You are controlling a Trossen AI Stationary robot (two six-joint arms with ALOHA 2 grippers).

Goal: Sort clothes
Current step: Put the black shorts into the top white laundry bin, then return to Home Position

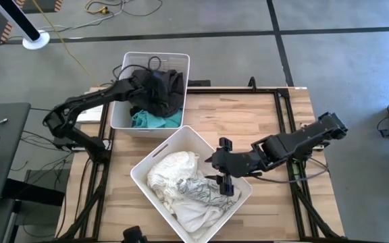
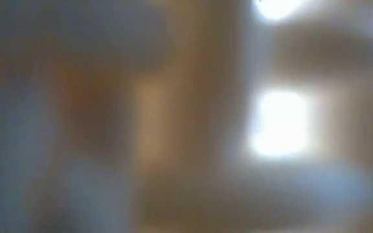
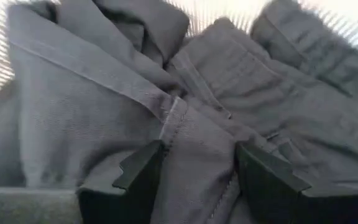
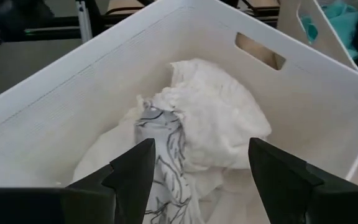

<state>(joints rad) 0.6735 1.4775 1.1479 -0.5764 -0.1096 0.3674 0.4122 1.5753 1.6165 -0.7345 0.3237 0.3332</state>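
Two bins, two arms — darks at the back, whites in front.

The left gripper (image 3: 194, 171) is down in the far bin (image 1: 181, 62), its fingers spread with a fold of the dark grey garment (image 1: 157, 88) between them; whether they pinch it I cannot tell. A teal garment (image 1: 155, 120) lies beside the dark one. The right gripper (image 4: 197, 168) hovers unclenched and empty over the near bin (image 1: 238, 201) — the white clothes (image 1: 174, 177) and a grey-patterned piece (image 4: 166, 155) lie inside.
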